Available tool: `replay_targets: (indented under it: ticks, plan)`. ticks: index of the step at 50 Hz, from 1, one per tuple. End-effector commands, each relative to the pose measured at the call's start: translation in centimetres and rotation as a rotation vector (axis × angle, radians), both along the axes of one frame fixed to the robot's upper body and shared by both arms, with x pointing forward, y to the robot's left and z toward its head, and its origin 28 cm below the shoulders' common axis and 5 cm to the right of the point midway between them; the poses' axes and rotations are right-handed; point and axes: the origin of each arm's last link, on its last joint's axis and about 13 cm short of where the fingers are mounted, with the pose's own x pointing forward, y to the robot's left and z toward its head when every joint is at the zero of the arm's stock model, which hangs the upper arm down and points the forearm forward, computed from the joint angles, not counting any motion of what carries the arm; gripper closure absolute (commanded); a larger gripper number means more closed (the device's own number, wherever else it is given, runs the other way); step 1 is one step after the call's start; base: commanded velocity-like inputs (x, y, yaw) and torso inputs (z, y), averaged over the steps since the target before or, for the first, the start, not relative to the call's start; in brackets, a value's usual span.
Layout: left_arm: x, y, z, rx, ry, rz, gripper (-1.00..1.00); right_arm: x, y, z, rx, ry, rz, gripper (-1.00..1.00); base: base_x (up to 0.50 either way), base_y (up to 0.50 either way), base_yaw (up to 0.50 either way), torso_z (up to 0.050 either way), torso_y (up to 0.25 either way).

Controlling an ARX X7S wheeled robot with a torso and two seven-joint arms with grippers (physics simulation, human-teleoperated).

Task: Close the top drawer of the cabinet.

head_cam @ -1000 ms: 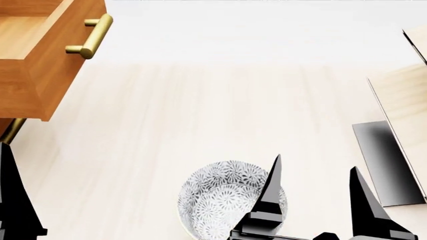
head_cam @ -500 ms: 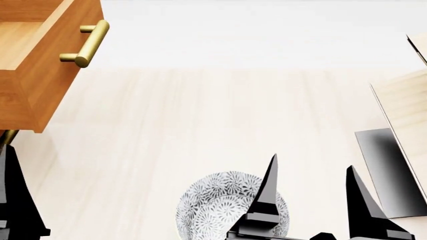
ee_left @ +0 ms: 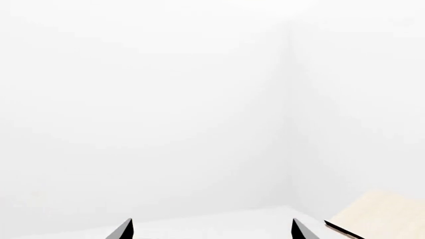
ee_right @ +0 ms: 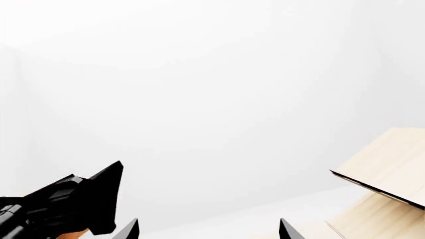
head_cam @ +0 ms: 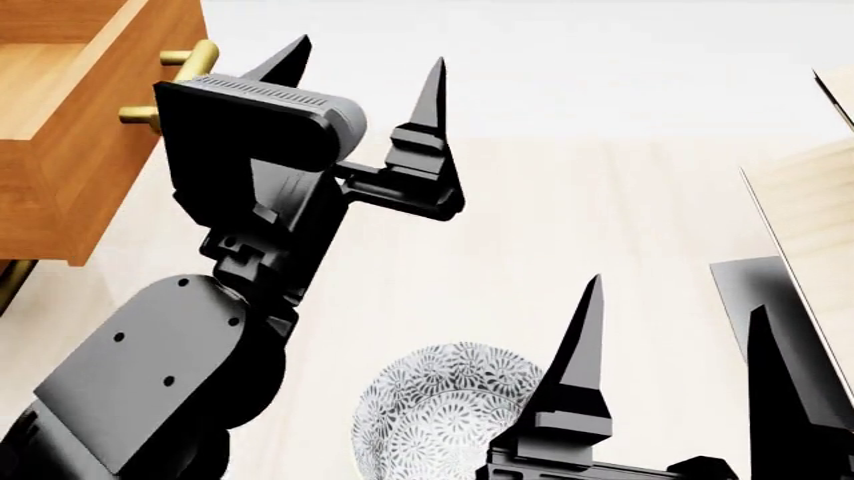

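The top drawer [head_cam: 80, 140] of the orange-brown cabinet stands pulled out at the upper left of the head view, its brass bar handle [head_cam: 180, 75] partly hidden behind my left arm. My left gripper [head_cam: 363, 62] is open and empty, raised just right of the handle, fingers pointing up. My right gripper [head_cam: 674, 305] is open and empty at the lower right, over the floor. In the left wrist view the left gripper [ee_left: 211, 229] faces a blank white wall. The right gripper [ee_right: 208, 229] also faces white wall in its wrist view.
A patterned grey-white bowl [head_cam: 427, 410] lies on the pale floor between the arms. A pale slanted shelf on a black base [head_cam: 787, 300] stands at the right edge. A lower brass handle [head_cam: 11, 280] peeks out below the drawer.
My left arm has swung up from the lower left corner to beside the drawer handle. My right gripper has risen a little. The drawer has not moved since half a second ago.
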Motion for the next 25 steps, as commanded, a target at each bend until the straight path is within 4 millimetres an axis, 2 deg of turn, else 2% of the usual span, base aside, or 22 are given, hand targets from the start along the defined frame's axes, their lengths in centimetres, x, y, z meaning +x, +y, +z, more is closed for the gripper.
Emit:
replay_targets:
  ticks: [1, 12, 25]
  plan:
    - [4.5, -0.8, 2.5, 0.084, -0.001, 0.047, -1.00, -0.1, -0.2, 0.2, 0.011, -0.007, 0.001, -1.00, 0.00, 0.00, 0.00, 0.000, 0.000]
    - [6.8, 0.5, 2.0, 0.111, 0.018, 0.120, -1.00, -0.2, -0.4, 0.3, 0.017, -0.009, -0.007, -1.00, 0.00, 0.00, 0.00, 0.000, 0.000]
    - [7.8, 3.2, 0.2, 0.129, 0.067, 0.221, -1.00, -0.2, -0.2, 0.3, 0.013, -0.008, -0.004, -1.00, 0.00, 0.00, 0.00, 0.000, 0.000]
